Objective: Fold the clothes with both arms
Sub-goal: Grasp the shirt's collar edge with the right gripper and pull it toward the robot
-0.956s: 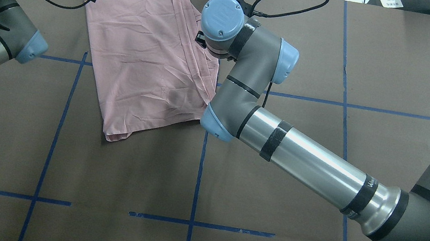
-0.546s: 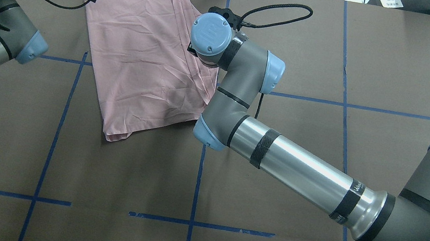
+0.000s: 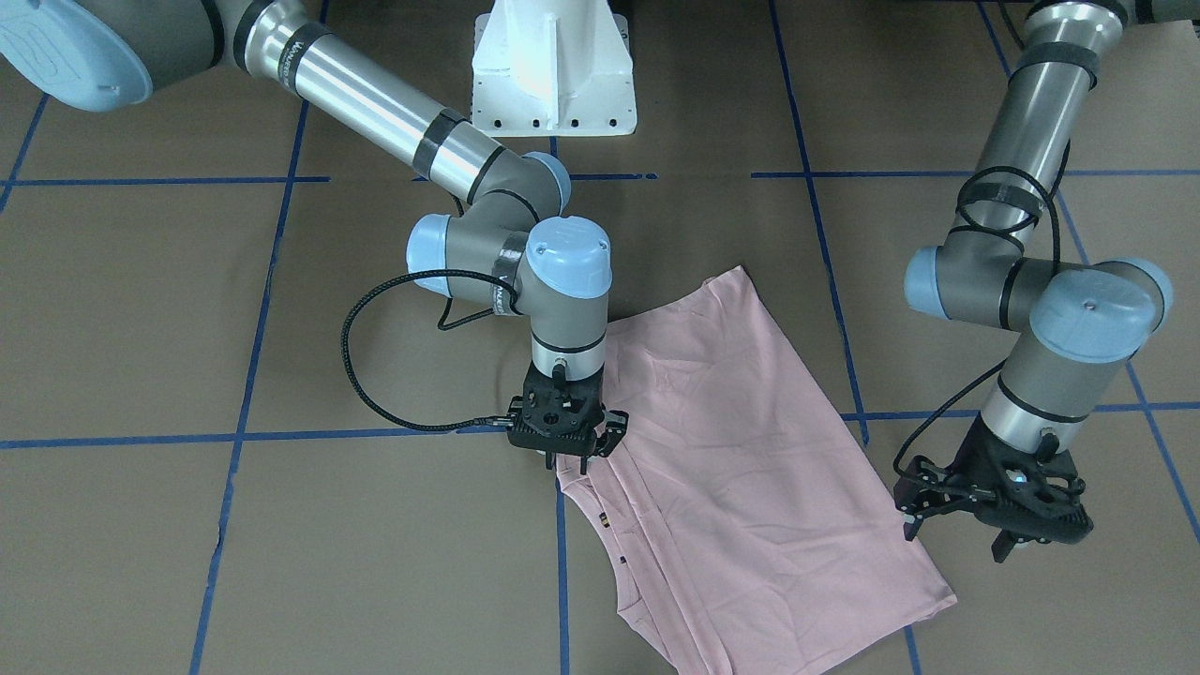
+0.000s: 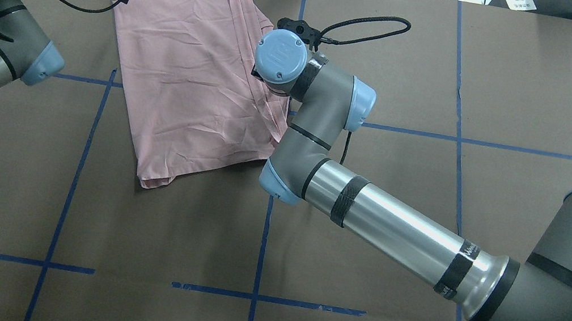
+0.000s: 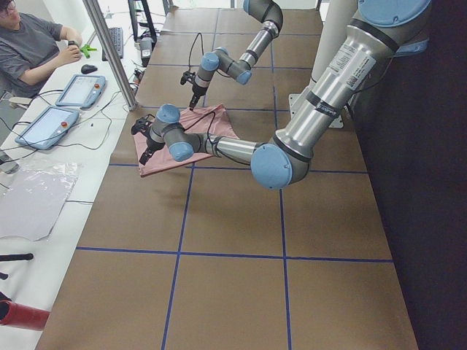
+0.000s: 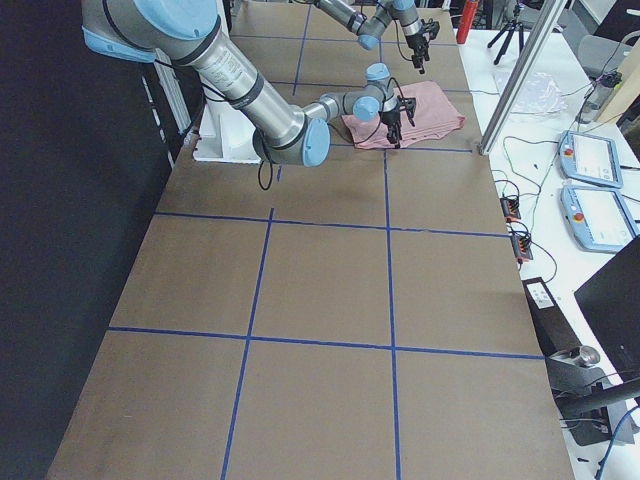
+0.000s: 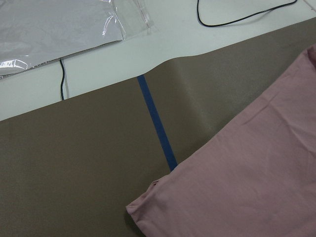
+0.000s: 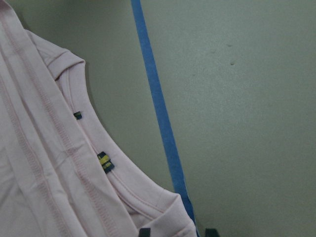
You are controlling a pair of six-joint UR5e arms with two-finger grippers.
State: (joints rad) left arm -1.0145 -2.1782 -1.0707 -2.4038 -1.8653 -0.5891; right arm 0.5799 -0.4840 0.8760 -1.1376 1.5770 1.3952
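- Bright even overhead light; shadows soft, faint.
- Glare streak along right arm (image 4: 401, 230) tube.
- Right wrist view soft, greenish; exterior left view black at 3 o'clock.

Two fixed cameras look steeply down on the brown surface (image 4: 165, 233) from opposite long sides, two more look along it from either end, and both close wrist cameras face down at the pink T-shirt (image 3: 750, 450), which every view shares, beside blue tape lines (image 8: 158, 108).
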